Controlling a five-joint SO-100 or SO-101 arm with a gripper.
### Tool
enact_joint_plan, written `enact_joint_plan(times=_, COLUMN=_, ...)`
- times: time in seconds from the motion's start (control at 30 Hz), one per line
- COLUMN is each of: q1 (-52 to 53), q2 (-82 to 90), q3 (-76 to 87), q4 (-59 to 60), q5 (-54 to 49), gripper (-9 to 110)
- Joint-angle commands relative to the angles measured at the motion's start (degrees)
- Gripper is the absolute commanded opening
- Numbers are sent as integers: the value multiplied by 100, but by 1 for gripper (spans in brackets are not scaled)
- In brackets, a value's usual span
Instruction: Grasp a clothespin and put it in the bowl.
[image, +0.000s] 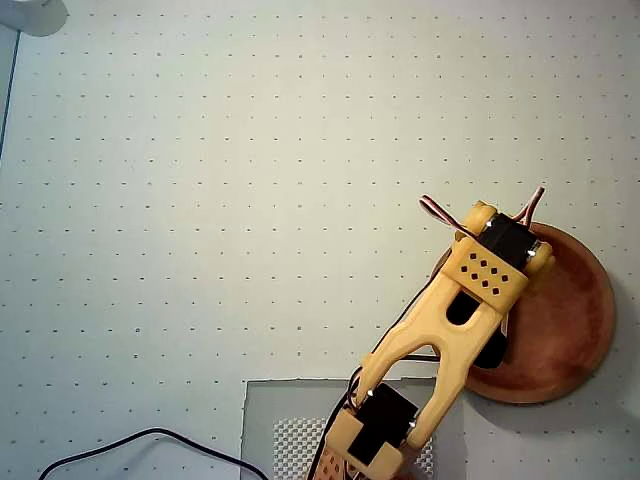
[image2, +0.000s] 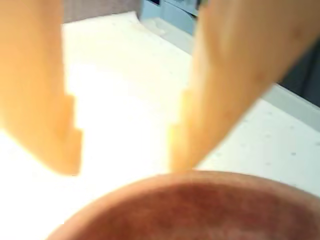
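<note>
In the wrist view the yellow 2-finger end effector (image2: 125, 167) hangs over the rim of the round, shallow reddish-brown wooden bowl (image2: 200, 210), its fingers spread wide with nothing between them. The small wooden clothespin shows in neither view; it may lie in the bowl under the arm, but that is hidden. In the overhead view the bowl (image: 570, 330) sits at 4 o'clock on the dotted white worktop (image: 220, 200), its visible floor bare, so the arm should rise straight up, clear of the rim.

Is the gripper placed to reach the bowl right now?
Probably yes: the gripper hangs open above the bowl near its rim, nothing between them. No clothespin shows in either view.
</note>
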Motion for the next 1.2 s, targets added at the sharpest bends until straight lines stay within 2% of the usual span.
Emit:
enact_joint_plan(times=0.0, q1=-466, q2=870, q3=-176, q4=290, q5=114, gripper=0)
enact_joint_plan(times=0.13, q1=-1151, q2=1459, q3=-185, q4=290, q5=598, gripper=-4)
enact_joint_plan(times=0.3, q1=-2162, q2=2153, q3=-193, q4=62, q5=1178, gripper=-3)
enact_joint_plan(times=0.4, q1=-2769, q2=2628, q3=-185, q4=-615, q5=2101, gripper=-3)
enact_joint_plan(times=0.53, q1=-3349, q2=3190, q3=-105, q4=-1951, q5=3937, gripper=-3)
enact_joint_plan(times=0.8, q1=-3577, q2=3674, q3=-88, q4=-4201, q5=7638, gripper=-3)
enact_joint_plan(times=1.03, q1=-3586, q2=3727, q3=-79, q4=-4649, q5=9299, gripper=-3)
enact_joint_plan(times=1.17, q1=-3586, q2=3727, q3=-79, q4=-4649, q5=9677, gripper=-3)
